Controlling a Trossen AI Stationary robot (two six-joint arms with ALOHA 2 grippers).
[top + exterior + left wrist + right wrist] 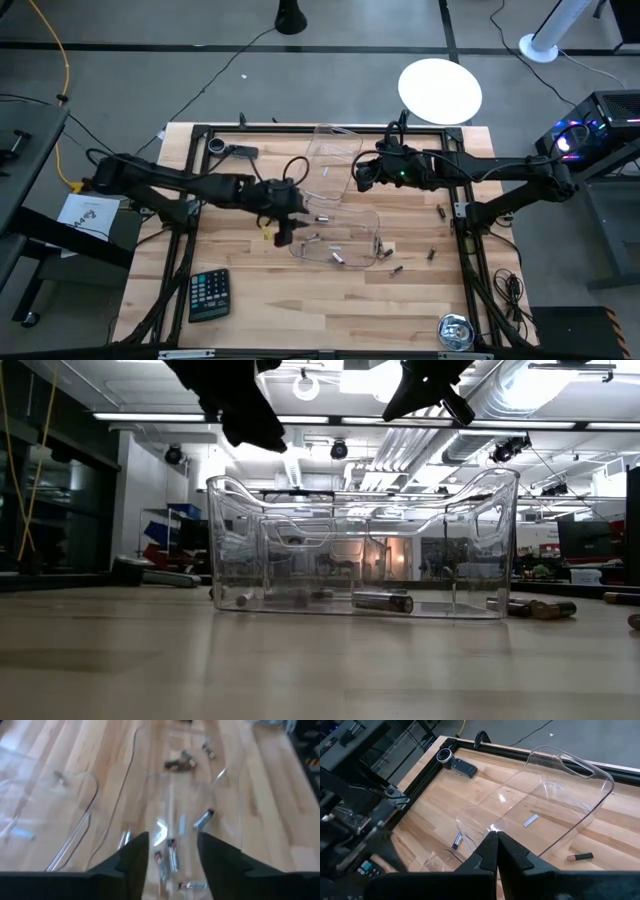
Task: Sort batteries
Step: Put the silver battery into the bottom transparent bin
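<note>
Overhead, left gripper (283, 236) open at nine o'clock of clear plastic tray (372, 258), right gripper (357, 178) closed, left wrist view showing four small silvery cylindrical batteries (172, 856) inside.

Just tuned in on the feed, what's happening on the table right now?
The robot is sorting batteries into clear trays. The left gripper hangs open over the near tray, nothing between its fingers; several batteries lie in the tray below it. The right gripper is shut and empty, waiting over the far tray. More loose batteries lie on the wood to the right of the near tray, not yet sorted.
</note>
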